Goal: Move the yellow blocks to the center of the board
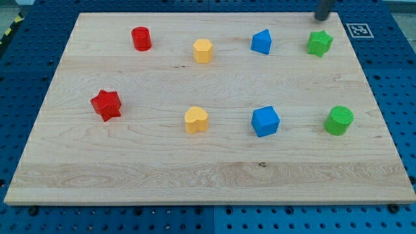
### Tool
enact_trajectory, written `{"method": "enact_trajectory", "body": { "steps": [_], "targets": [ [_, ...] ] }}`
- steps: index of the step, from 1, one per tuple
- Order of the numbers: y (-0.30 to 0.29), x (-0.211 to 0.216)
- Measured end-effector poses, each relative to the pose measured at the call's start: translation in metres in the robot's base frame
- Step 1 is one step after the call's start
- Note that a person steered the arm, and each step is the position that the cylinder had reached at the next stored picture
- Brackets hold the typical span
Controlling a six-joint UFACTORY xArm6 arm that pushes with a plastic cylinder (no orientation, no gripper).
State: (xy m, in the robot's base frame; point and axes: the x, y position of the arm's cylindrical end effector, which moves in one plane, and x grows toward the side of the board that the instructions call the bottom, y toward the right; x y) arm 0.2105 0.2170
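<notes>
Yellow hexagonal block [203, 50] and yellow heart block [195, 120] sit untouched left of centre; my tip [322, 17], bare, touching nothing, hovers by the green star block [319, 43].

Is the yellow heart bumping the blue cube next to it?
Apart. The camera view shows bare wood between the yellow heart block and blue cube block.

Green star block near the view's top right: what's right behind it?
Just above the green star block stands my tip, apart from it, over bare board. The rod runs out of frame. Nothing visible is covered by the star.
</notes>
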Motion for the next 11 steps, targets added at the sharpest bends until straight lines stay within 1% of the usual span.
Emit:
{"method": "enact_trajectory", "body": {
  "steps": [1, 2, 3, 4, 5, 6, 7, 8, 9, 10, 11],
  "targets": [
    [-0.103, 0.0],
    [-0.161, 0.003],
    [-0.163, 0.004],
    [-0.19, 0.033],
    [-0.209, 0.078],
    [-0.212, 0.112],
    [-0.212, 0.106],
    [-0.232, 0.096],
    [-0.263, 0.098],
    [-0.264, 0.132],
    [-0.254, 0.179]
  ]
}}
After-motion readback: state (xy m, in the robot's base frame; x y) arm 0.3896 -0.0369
